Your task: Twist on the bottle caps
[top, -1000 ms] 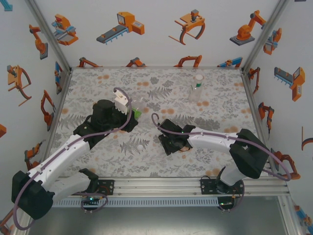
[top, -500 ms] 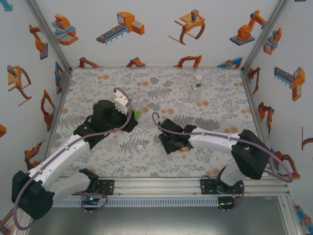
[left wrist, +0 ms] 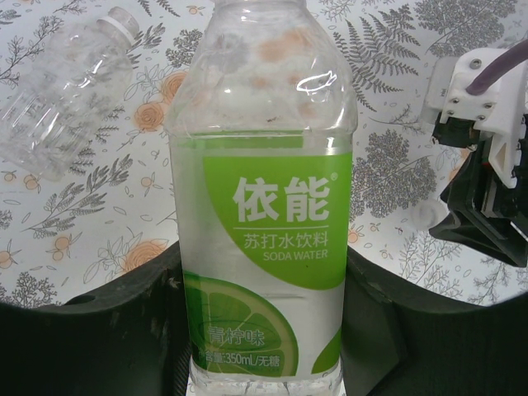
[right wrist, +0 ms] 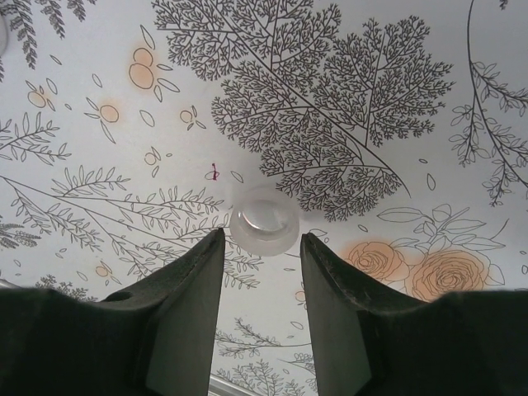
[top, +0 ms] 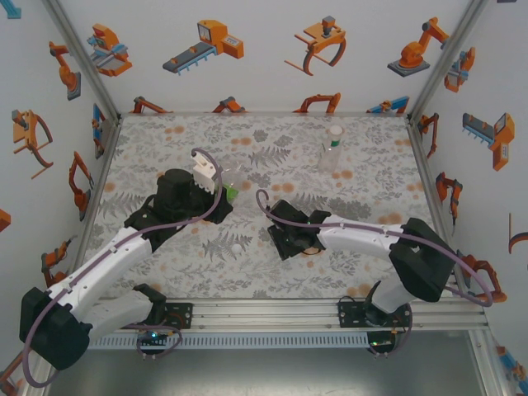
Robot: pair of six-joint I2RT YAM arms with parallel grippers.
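My left gripper [left wrist: 262,330] is shut on an upright clear bottle with a green soda-water label [left wrist: 264,206], a finger on each side of its lower body; its neck runs off the top of the frame. From above, that gripper [top: 223,195] sits left of centre with the green label [top: 232,191] showing. My right gripper [right wrist: 262,239] hangs open just above the table, with a translucent white bottle cap [right wrist: 264,221] lying flat at its fingertips, untouched. In the top view the right gripper [top: 285,239] is at mid-table. Another white cap [top: 237,247] lies on the table to its left.
A clear bottle [left wrist: 66,91] stands upright beyond the held one. A slim bottle with a whitish top [top: 332,148] stands at the back right. White walls [top: 462,165] close in the flower-printed table [top: 165,148] on three sides.
The right gripper's jaws have closed in slightly around the cap's position. Both arms otherwise stay where they were.
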